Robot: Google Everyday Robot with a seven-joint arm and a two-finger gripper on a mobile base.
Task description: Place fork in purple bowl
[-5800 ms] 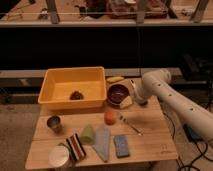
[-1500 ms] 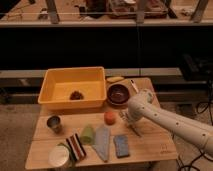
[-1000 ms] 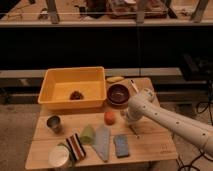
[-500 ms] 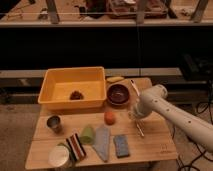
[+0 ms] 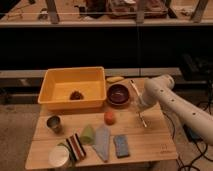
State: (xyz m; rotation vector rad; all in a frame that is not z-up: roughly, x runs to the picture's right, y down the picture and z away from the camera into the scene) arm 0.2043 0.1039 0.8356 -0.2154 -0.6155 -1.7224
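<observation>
Gripper [image 5: 140,111] sits right of centre, just right of the purple bowl [image 5: 119,94], with the white arm coming in from the right edge. Fingers are clenched on the fork [image 5: 142,120], which pokes out below them, tilted, over the wooden table [image 5: 150,146]. Fork isn't in the bowl. Yellow tub [image 5: 75,70] is left of the bowl, orange fruit [image 5: 109,117] below it, and metal cup [image 5: 54,122] at left.

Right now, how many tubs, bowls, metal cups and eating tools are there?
Tubs: 1, the big yellow rectangular tub
Bowls: 1, the small round dark purple bowl
Metal cups: 1, the small metal cup
Eating tools: 2, the slim silvery metal fork in the shut claw near the bowl, and the pale-handled utensil
Total: 5
</observation>
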